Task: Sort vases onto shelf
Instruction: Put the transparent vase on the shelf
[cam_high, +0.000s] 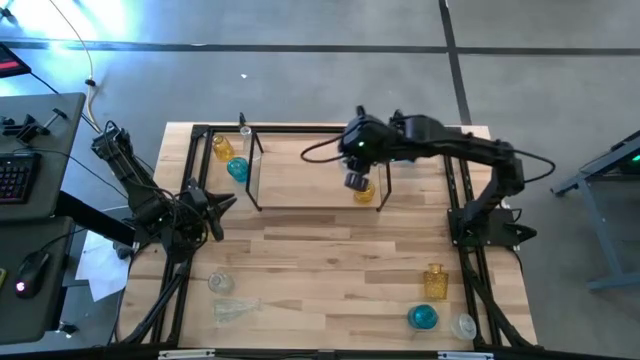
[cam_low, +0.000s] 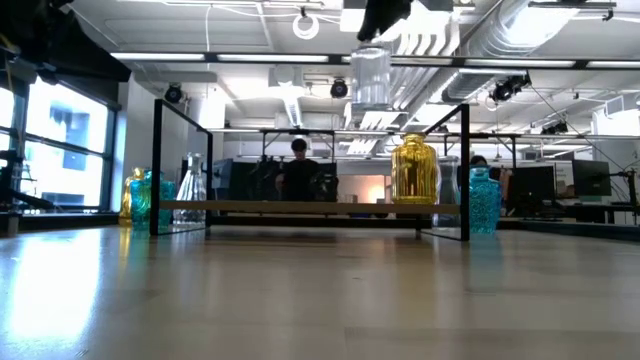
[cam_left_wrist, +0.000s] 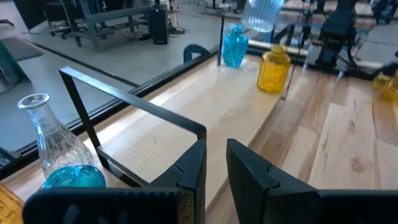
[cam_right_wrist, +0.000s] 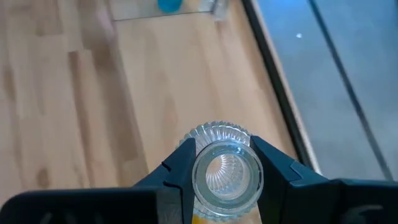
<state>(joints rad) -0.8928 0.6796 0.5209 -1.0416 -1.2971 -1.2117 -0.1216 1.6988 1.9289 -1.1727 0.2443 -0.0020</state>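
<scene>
The shelf (cam_high: 300, 185) stands at the table's far side. A yellow (cam_high: 222, 148), a blue (cam_high: 237, 168) and a clear vase (cam_high: 245, 130) stand on their bases at its left end, and a yellow vase (cam_high: 366, 194) stands at its right end. My right gripper (cam_high: 356, 181) hangs over that right end, shut on a clear ribbed vase (cam_low: 370, 78). A blue vase (cam_low: 483, 200) stands beyond the yellow one. My left gripper (cam_high: 228, 203) waits by the shelf's left end, its fingers (cam_left_wrist: 198, 163) a narrow gap apart with nothing between them. My right gripper pinches the clear ribbed vase between its two fingers, one on each side, just below the round mouth (cam_right_wrist: 227, 171). The fingers (cam_right_wrist: 183, 163) come from above, slanting down. The vase hangs upright below them, lifted clear above the shelf and the yellow vase (cam_low: 414, 170).
Near the front edge, a clear vase (cam_high: 220, 283) stands and another (cam_high: 235, 310) lies at the left. An amber (cam_high: 434, 282) vase lies at the right, and a blue (cam_high: 423, 318) and a clear vase (cam_high: 463, 326) stand there. A black frame (cam_high: 190, 170) edges the table. People sit behind.
</scene>
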